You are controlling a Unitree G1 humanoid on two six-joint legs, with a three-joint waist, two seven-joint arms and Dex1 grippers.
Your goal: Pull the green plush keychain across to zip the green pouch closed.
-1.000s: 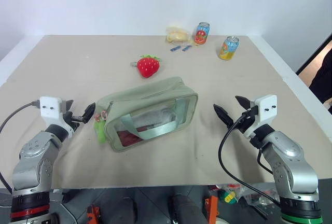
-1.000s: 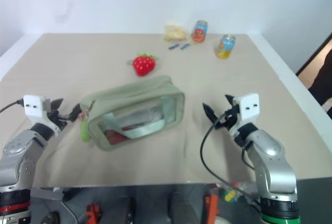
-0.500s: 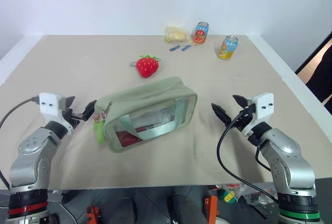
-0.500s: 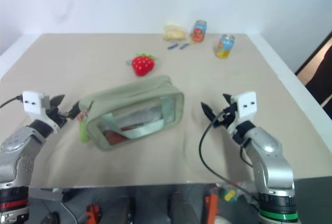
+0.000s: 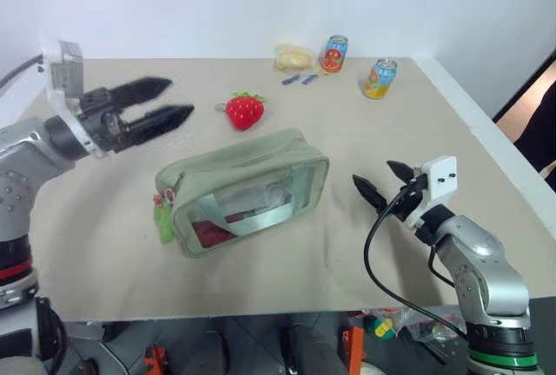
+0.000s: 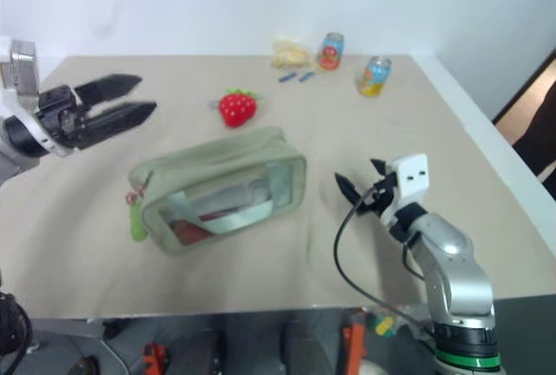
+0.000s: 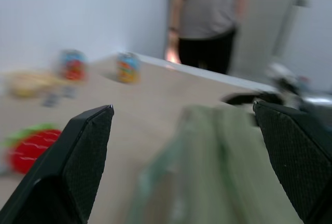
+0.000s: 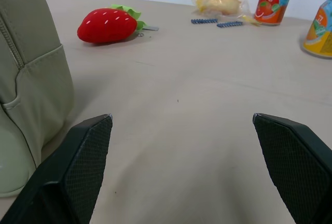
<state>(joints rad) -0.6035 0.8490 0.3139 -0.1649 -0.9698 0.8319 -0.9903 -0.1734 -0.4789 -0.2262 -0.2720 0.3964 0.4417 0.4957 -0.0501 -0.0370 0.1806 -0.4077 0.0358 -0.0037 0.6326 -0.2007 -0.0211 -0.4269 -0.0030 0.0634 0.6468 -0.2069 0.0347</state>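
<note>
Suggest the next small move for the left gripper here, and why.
Probably lower the left gripper toward the green plush keychain. The gripper is open, up above the table, holding nothing, while the keychain hangs at the green pouch's near-left corner.

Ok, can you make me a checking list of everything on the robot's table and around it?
Surface: beige table, flat, with a white border.
Job's things: green pouch lies mid-table; the green plush keychain hangs at its left end.
Clutter: strawberry plush behind the pouch; two drink cans, a yellowish bag and two small blue bits at the far edge.
Grippers: left gripper raised above the table, fingers open, empty; right gripper low beside the pouch's right end, fingers open, empty.
Cables: black cable loops from the right wrist; grey one at the left wrist.
Surroundings: white wall; a person stands beyond the table.
</note>
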